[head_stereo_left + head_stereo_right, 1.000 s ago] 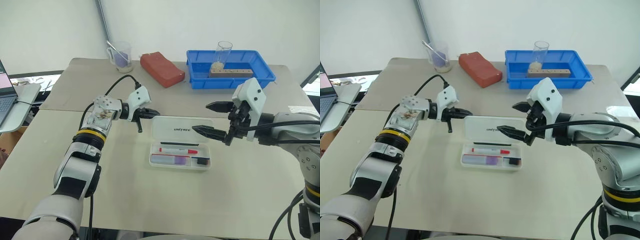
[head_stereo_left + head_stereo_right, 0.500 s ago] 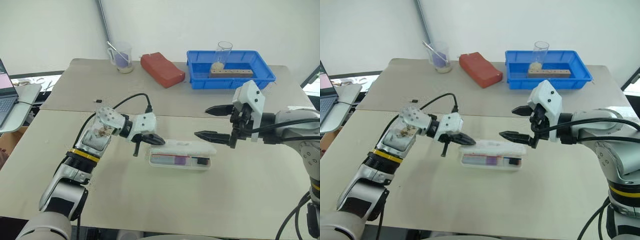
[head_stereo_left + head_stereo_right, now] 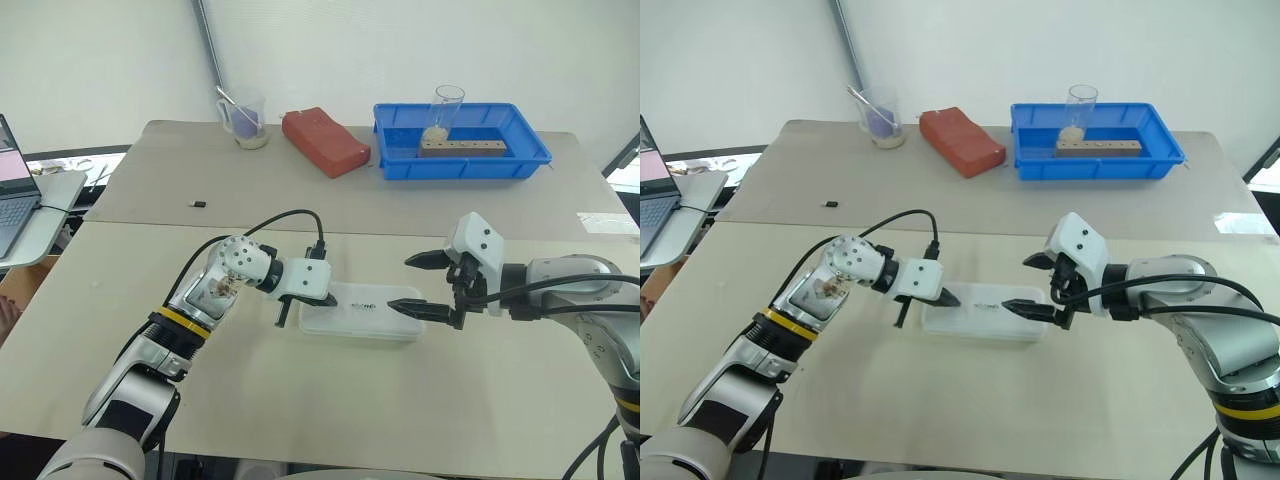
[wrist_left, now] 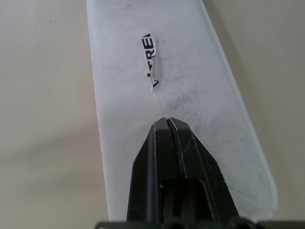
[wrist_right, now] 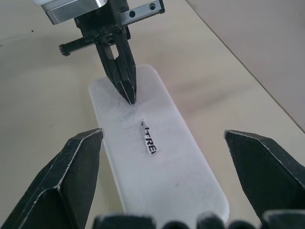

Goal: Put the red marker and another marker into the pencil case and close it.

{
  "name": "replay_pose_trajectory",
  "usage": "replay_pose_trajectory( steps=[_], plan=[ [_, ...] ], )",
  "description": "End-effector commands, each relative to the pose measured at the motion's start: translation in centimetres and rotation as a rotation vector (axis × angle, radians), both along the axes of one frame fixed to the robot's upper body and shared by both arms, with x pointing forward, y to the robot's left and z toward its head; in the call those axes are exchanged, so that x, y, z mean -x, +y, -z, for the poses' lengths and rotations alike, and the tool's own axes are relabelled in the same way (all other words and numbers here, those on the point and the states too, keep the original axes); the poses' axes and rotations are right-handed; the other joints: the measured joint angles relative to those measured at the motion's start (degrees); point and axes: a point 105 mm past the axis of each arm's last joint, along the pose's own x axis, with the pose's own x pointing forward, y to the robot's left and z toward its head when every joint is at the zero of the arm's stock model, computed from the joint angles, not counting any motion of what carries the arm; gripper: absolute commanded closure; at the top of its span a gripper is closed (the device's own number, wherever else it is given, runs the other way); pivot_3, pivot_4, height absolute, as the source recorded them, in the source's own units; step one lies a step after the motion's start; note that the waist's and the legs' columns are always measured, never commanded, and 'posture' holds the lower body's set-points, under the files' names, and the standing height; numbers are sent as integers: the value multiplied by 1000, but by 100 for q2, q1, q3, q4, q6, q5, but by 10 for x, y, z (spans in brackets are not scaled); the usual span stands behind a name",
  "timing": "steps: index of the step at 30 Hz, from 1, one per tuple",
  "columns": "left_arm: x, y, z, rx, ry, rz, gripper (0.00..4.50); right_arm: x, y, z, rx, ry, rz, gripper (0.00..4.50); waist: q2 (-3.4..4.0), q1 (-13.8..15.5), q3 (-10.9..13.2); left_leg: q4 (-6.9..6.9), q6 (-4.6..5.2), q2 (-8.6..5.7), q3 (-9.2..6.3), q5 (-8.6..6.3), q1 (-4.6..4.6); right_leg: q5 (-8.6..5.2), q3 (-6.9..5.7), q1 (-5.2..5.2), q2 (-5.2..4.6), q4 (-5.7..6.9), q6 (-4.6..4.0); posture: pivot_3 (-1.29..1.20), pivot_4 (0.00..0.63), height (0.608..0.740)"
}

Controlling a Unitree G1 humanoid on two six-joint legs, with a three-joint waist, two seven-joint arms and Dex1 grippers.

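The pencil case lies flat on the table with its translucent lid down and the black lettering facing up. The red marker and the other marker are hidden under the lid. My left gripper is shut, and its joined fingertips rest on the lid near the case's left end. My right gripper is open at the case's right end, with its nearer finger just over the lid and nothing between its fingers. In the right wrist view the left gripper points down onto the lid.
At the back of the table stand a blue tray with a glass in it, a red block and a cup. A small black piece lies at mid left. A laptop sits off the left edge.
The lid has dropped from upright to flat on the case. My left gripper followed it down and toward me, onto the lid. The right gripper has sunk closer to the case's right end.
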Motion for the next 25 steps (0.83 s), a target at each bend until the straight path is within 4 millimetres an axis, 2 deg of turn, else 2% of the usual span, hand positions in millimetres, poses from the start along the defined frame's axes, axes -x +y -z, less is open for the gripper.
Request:
replay_pose_trajectory(
  steps=[1, 2, 4, 6, 10, 11, 12, 16, 21, 25],
  plan=[
    [-13, 5, -41, 149, -16, -74, 4483, 1, -6, -13, 0, -62, 6, 0, 2, -8, 0, 0, 0, 0, 0, 0, -4, 0, 0, -4, 1, 1, 0, 0, 150, 740],
    [-14, 6, -48, 175, -14, -85, 4234, 1, -8, -13, 1, -63, 11, 0, 3, -10, -1, 0, 0, 2, -1, 0, -7, 0, 0, -7, 2, 2, 0, 0, 150, 740],
    [-21, 17, -74, 282, -3, -172, 3683, -2, -18, -15, 4, -68, 48, 0, 3, -10, 0, 0, 0, 6, -3, 0, -7, 0, 0, -7, 7, 1, 1, 0, 150, 740],
    [-21, 31, -92, 339, 14, -233, 2739, -4, -29, -15, 11, -70, 81, 0, 3, -15, 0, 0, 0, 6, -3, 0, -8, 0, 0, -7, 8, 1, 1, 0, 150, 740],
    [-5, 87, -85, 299, 27, -352, 836, -11, -52, -9, 20, -68, 127, 0, 4, -89, -1, -8, 0, 10, -2, 0, 6, -2, 5, 0, 11, -4, 3, 0, 150, 740],
    [0, 98, -83, 283, 27, -374, 215, -12, -56, -7, 16, -66, 131, 0, 7, -98, 0, -12, 1, 11, -1, -1, 13, -1, 7, 3, 11, -4, 2, 0, 150, 740],
    [4, 110, -80, 265, 25, -401, 35, -12, -60, -5, 20, -63, 132, 0, 8, -104, 3, -13, 1, 11, -1, -1, 15, -2, 7, 2, 11, -3, 1, 0, 150, 740],
    [13, 139, -78, 236, -22, -512, 35, -8, -70, -1, 44, -56, 124, 0, 10, -36, 4, -12, -1, 18, -2, 0, 15, -4, 0, -5, 13, 10, -5, 0, 150, 740],
    [19, 151, -71, 260, -73, -628, 35, -10, -78, 3, 59, -60, 164, 0, -2, 20, 6, -13, -3, 7, 29, -1, 30, -5, -11, -8, -31, -6, -5, 0, 150, 740],
    [15, 154, -66, 273, -53, -659, 35, -10, -70, 8, 35, -53, 168, 0, -6, 19, 8, -13, -3, 1, 44, -1, 31, -4, -10, -9, -46, -6, -4, 0, 150, 740]
  ],
)
